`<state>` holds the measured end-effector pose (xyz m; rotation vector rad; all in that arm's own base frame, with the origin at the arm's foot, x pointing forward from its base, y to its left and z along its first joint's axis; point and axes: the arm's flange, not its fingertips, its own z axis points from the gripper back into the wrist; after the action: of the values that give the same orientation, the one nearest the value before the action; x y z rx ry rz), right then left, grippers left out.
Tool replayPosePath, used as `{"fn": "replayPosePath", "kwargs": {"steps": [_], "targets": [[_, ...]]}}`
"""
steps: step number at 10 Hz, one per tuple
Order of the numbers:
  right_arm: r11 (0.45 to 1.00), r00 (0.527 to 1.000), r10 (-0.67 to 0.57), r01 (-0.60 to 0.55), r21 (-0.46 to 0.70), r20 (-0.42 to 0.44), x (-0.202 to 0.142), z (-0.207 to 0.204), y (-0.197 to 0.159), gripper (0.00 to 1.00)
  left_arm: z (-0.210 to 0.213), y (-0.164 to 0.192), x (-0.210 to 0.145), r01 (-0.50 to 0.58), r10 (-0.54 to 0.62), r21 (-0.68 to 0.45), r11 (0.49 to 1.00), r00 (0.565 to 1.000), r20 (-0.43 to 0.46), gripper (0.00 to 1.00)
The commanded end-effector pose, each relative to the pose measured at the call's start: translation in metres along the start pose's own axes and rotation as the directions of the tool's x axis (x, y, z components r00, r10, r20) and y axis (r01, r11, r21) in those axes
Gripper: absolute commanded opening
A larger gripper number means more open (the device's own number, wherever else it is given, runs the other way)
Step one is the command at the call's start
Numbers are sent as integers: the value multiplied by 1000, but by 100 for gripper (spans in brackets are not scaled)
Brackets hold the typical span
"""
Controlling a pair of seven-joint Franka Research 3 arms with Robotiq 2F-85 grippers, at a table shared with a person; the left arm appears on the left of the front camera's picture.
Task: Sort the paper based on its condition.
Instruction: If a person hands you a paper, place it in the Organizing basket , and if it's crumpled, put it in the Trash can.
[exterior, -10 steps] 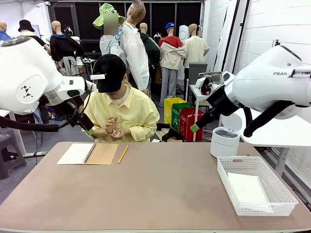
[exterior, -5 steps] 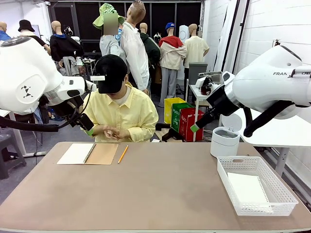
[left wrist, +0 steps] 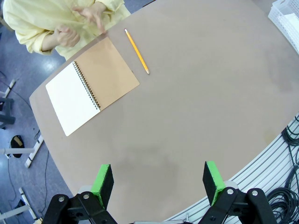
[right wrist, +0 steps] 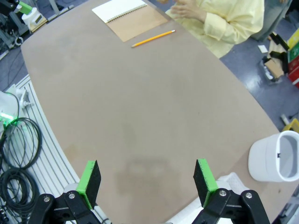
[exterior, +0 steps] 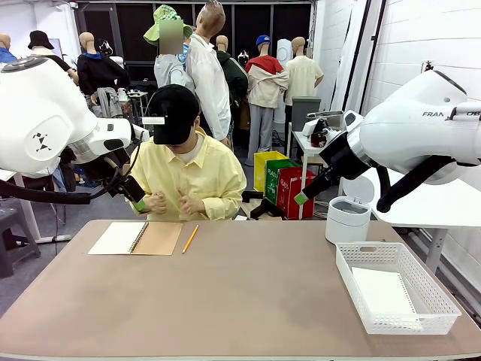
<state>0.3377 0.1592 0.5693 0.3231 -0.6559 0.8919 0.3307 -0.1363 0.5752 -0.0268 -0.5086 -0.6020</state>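
Observation:
A flat white sheet of paper [exterior: 382, 292] lies inside the white mesh basket [exterior: 376, 249] at the table's right front. My left gripper [exterior: 138, 201] hangs high over the table's far left, near the person's hands [exterior: 174, 203]. In its wrist view the left gripper [left wrist: 158, 179] is open with nothing between its green pads [left wrist: 103, 179]. My right gripper [exterior: 301, 198] is raised at the far right; in the right wrist view it [right wrist: 147, 179] stands open and empty above bare tabletop.
An open spiral notebook [exterior: 135, 238] with a tan cover and a yellow pencil [exterior: 190, 238] lie at the far left in front of the person. A white round bin [exterior: 348, 219] stands behind the basket. The brown table [exterior: 240, 301] has free room in the middle.
The person's hands, joined around something small and white before, have drawn apart into loose fists. Both arms have stayed still.

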Motion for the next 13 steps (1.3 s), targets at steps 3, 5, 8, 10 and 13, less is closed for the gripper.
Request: {"fn": "replayPosePath", "kwargs": {"steps": [3,5,8,10,13], "targets": [[1000,1000,1,-1,-1,-1,0,0,0,100,-1,1,-1,-1,1,-3,1000,1000,9,100],[1000,1000,1,-1,-1,-1,0,0,0,100,-1,1,-1,-1,1,-3,1000,1000,9,100],[1000,1000,1,-1,-1,-1,0,0,0,100,-1,1,-1,-1,1,-3,1000,1000,9,100],[1000,1000,1,-1,-1,-1,0,0,0,100,-1,1,-1,-1,1,-3,1000,1000,9,100],[1000,1000,1,-1,-1,-1,0,0,0,100,-1,1,-1,-1,1,-3,1000,1000,9,100]]}}
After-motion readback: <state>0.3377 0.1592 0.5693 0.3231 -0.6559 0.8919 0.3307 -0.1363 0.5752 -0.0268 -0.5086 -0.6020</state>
